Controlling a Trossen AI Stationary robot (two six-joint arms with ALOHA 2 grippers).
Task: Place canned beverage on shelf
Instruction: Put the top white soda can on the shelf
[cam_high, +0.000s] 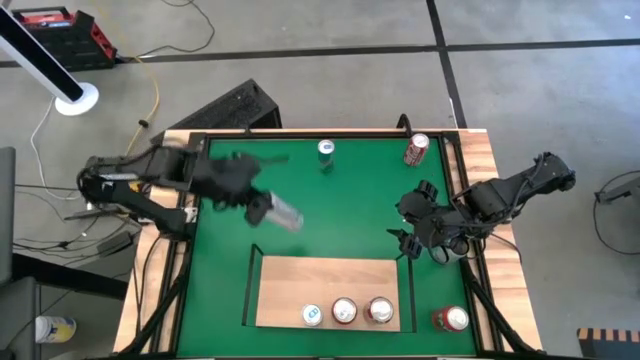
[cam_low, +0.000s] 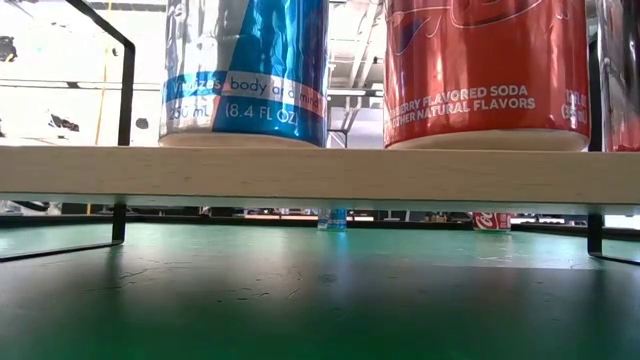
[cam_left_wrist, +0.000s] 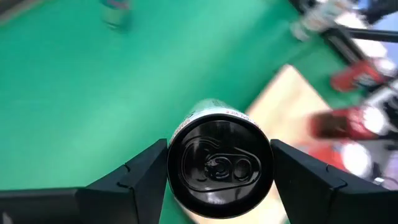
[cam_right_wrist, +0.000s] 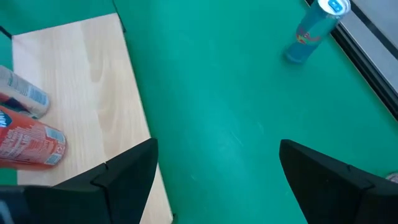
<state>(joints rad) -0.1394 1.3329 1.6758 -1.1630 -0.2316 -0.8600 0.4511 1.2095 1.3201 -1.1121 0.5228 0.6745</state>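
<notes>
Left claw (cam_left_wrist: 217, 171) carrying a can toward the shelf

Its 2 dark fingers pinch the silver can (cam_high: 283, 213) across its rigid, slick round wall, tilted in mid-air above the green mat, near the pale-wood shelf (cam_high: 290, 285) holding 3 cans. It looks light and dentable; grip near the top. The right claw (cam_right_wrist: 217, 168) waits spread beside the shelf.

A grey concrete floor (cam_high: 330, 40) with dark seams surrounds the table. On it lie a red toolbox (cam_high: 62, 35), a white round base (cam_high: 76, 100), a yellow cable (cam_high: 152, 85) and a black case (cam_high: 230, 108). Bright light fills the room behind.
</notes>
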